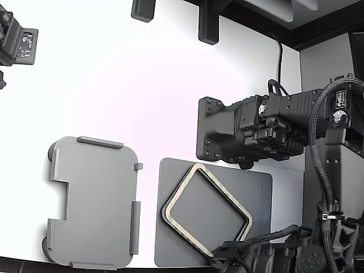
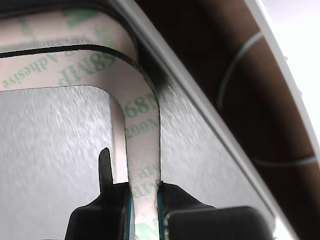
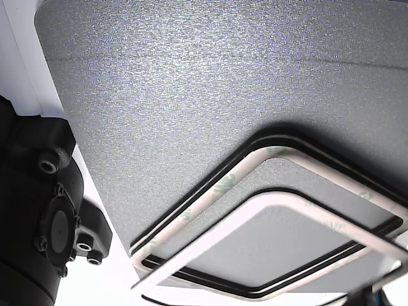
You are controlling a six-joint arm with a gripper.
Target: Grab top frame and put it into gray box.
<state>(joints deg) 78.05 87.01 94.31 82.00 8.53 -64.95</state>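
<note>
Exterior view first, scanning from its left: the gray box [image 1: 94,202] sits flat on the white table [image 1: 142,85], open side up, tabs on its rim and stepped notches along its far-left edge, nothing in it yet. Just to the right of it is the dark gray mat [image 1: 256,187], and above that mat the top frame [image 1: 193,173] is held rotated like a diamond, well apart from the box. Further right is the arm, with its wrist hardware hanging over the mat's corner.

Wrist view shows the gripper [image 2: 145,197] pinched narrow on 1 rail of the top frame, a dark pad on each side of the tan strip with the green adhesive print. So it's holding the frame, not just hovering.

The other view looks up along the mat and shows 2 frames stacked, the upper one tilted up off its twin [image 3: 268,153] at the near end.

My take on doing this step well: lift slowly and straight so the twin doesn't cling and come along, since the faces look sticky. Then I'd rotate the frame to square it with the box before lowering, keeping it level so no corner snags a tab.
</note>
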